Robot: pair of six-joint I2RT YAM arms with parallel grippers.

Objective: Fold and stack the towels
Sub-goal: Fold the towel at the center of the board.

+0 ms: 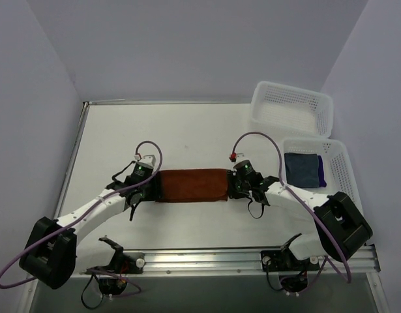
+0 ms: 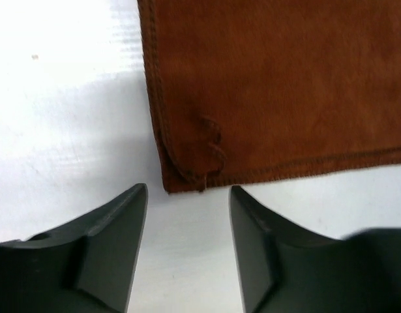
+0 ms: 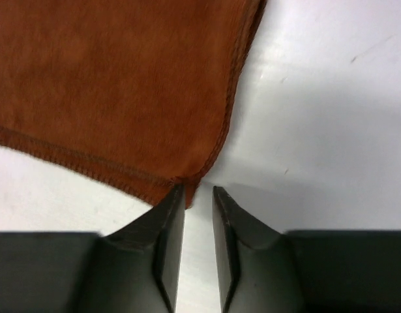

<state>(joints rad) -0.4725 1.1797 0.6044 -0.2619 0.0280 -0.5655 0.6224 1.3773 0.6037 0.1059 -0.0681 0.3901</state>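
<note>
You are mid-fold on the orange towel (image 1: 190, 186), as I read it. It lies flat as a long strip in the middle of the surface (image 1: 187, 130), with a claw at each short end.

Nearest you, the left claw (image 2: 187, 190) sits at the towel's left end with its fingers well apart. The near-left corner is just ahead of the gap, not yet inside it. That corner shows a doubled hem, so the cloth looks two layers thick there.

The right claw (image 3: 199, 190) sits at the towel's right end. Its fingers are nearly together, with only a thin gap and no cloth in it — one fingertip touches the near-right corner. Neither claw holds anything.

The next move likely calls for pinching both layers at one end and carrying that end over the other. You would need to spread the right claw first. Miss a layer and the fold may open.

Open surface shows on the near side of the towel and beyond it, so a lift has room. Right of the towel and slightly beyond, a basket (image 1: 349, 171) holds the blue-grey towel (image 1: 301, 168), with the purple towel (image 1: 322, 171) showing at its right edge — probably where the stack goes, so mind the rim. Farther beyond stands a second basket (image 1: 293, 87).
</note>
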